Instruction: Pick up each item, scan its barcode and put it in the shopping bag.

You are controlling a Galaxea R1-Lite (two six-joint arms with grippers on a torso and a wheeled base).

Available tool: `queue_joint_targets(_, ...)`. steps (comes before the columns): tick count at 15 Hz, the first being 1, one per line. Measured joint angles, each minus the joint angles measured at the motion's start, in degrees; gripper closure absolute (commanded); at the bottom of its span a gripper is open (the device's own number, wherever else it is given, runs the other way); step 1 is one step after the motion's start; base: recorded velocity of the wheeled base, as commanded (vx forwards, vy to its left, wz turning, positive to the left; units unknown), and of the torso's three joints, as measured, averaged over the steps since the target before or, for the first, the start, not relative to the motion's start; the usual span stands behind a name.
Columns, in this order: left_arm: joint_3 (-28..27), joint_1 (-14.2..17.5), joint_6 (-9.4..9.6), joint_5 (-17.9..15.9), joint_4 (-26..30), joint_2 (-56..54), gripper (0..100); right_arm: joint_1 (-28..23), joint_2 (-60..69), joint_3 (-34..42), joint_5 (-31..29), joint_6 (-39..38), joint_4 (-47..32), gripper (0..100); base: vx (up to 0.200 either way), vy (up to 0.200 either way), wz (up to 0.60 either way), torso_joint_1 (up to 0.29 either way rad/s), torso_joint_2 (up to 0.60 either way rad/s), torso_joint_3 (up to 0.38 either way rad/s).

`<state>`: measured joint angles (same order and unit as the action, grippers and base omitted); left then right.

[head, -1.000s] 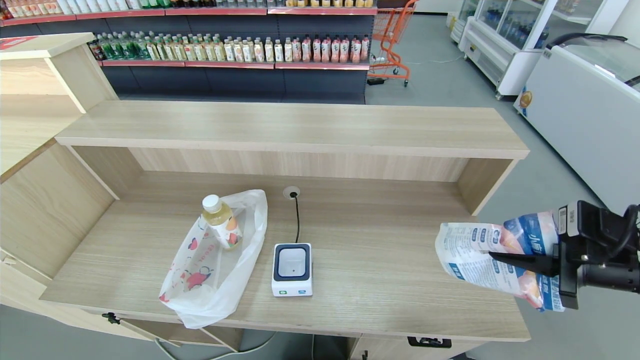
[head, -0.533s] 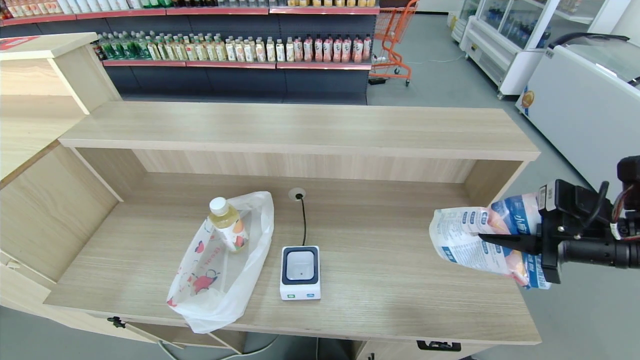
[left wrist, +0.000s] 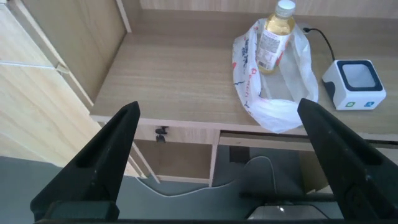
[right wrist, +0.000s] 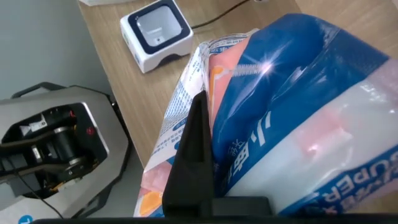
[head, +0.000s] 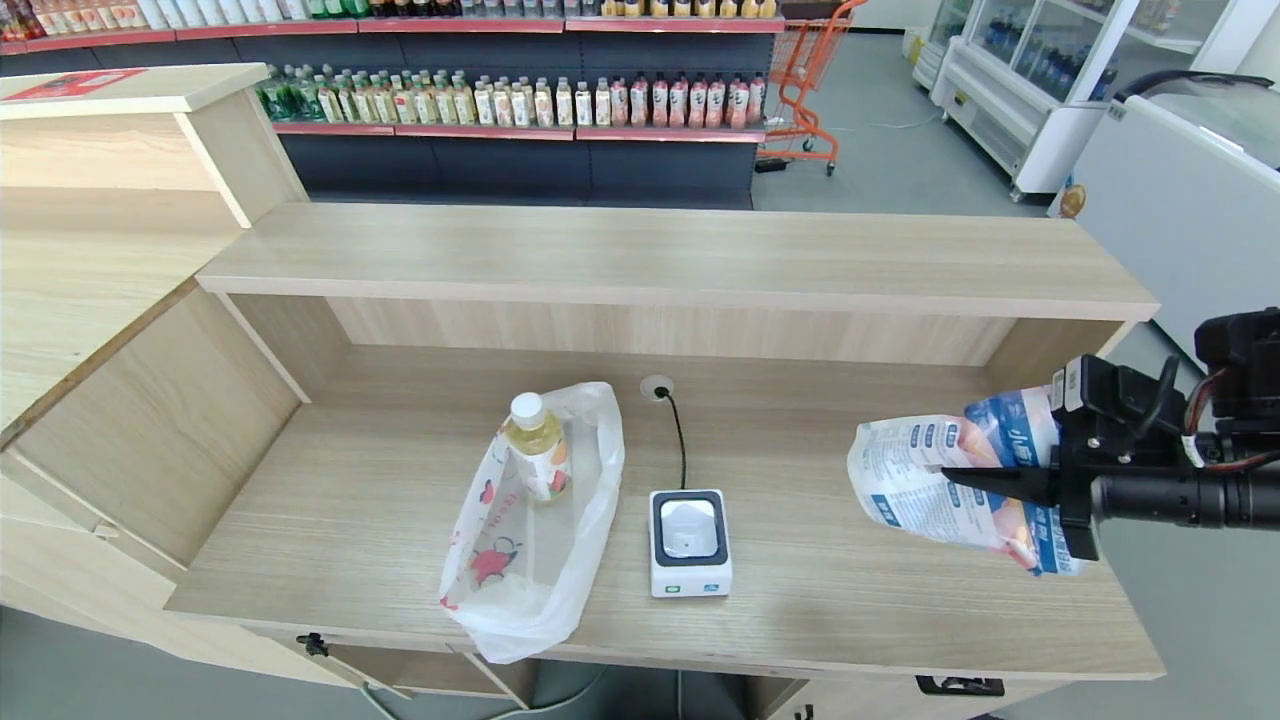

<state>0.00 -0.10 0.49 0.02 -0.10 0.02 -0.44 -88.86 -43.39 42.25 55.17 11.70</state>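
Packet (head: 915,480) hangs above the bench's (head: 850,610) right end, the right gripper's (head: 1000,483) jaws clamped across it. You'll likely find it light, soft and crinkly, so hold it mid-body. The left gripper's (left wrist: 219,109) jaws stand apart.

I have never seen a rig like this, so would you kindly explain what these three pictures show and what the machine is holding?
This is a two-armed robot at a shop checkout. The wide picture comes from a camera on its head, looking down at the wooden counter. The other two come from cameras on its wrists. On the counter lie a white shopping bag with a drink bottle in it and, beside it, a small barcode scanner. The right gripper is shut on a blue and white packet, held above the counter's right end. The left gripper is open and empty, in front of the counter.
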Motion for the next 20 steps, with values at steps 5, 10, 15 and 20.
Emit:
queue_joint_targets(5,0.0,0.0,0.17,0.0,0.0,0.0,0,0.0,-1.4,0.0,-0.1,0.4,0.2,100,0.0,0.2,0.0,0.002,0.0,0.002)
queue_joint_targets(10,0.0,0.0,0.27,0.0,0.0,0.0,0,-1.0,-3.6,-0.3,-0.2,4.6,0.6,100,0.0,0.2,0.0,0.001,0.01,0.002)
queue_joint_targets(15,0.0,0.0,-0.02,0.0,0.0,0.0,0,-3.4,-7.5,-2.3,-0.1,13.5,4.4,100,0.0,0.04,0.0,0.0,0.0,0.001)
queue_joint_targets(20,0.0,0.0,-0.05,0.0,0.0,0.0,0,-4.4,-10.7,-1.5,2.4,21.3,7.3,100,0.0,0.0,0.0,0.0,0.0,0.0)
